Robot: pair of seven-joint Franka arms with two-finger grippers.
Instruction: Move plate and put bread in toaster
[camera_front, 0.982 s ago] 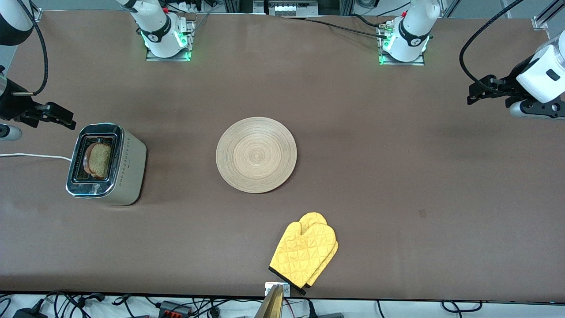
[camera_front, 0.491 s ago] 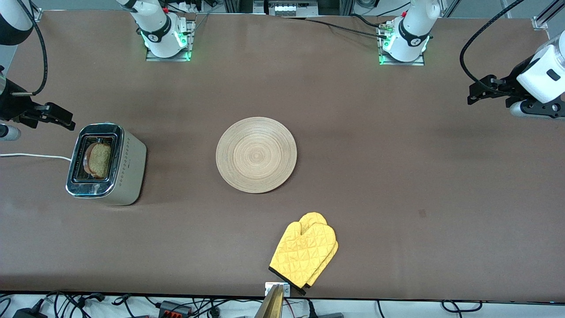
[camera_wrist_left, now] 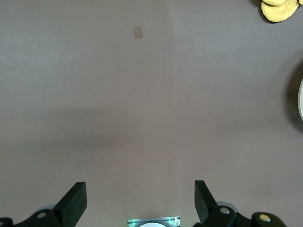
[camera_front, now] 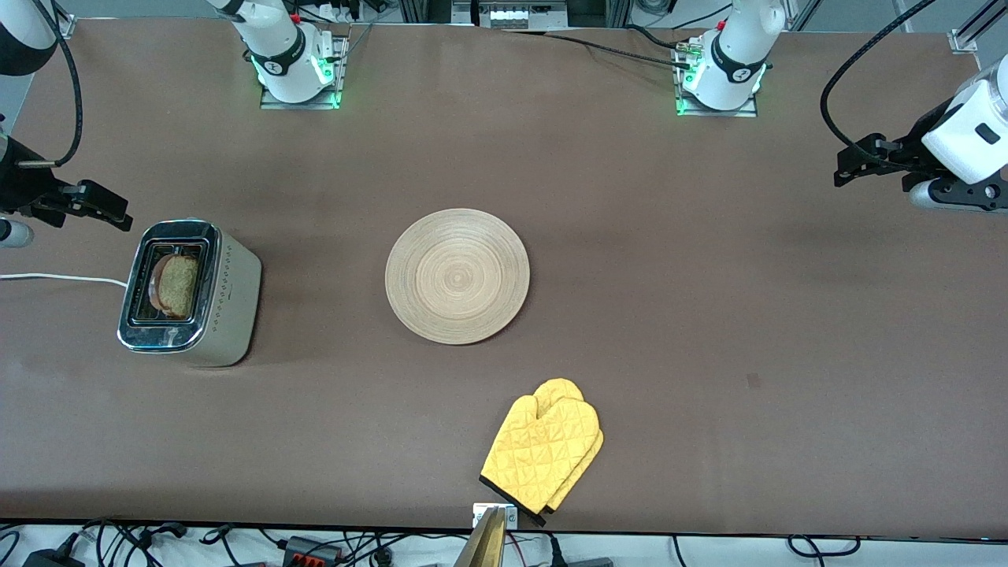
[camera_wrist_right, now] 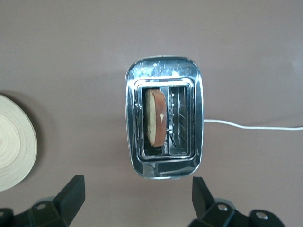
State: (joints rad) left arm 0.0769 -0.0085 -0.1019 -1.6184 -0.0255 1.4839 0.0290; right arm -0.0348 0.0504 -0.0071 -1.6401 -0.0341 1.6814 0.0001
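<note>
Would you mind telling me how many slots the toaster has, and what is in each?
2. The toaster has two slots side by side: one holds the bread, standing on edge; the other shows only its wire guides. Anything deeper inside may be hidden.

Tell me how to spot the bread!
Find the shiny-topped toaster at the right arm's end of the table. The bread stands in one of its two slots. It is the only brown-crusted slice; the neighbouring slot is empty.

White arms [camera_front: 277,49]; black cables; green-lit bases
</note>
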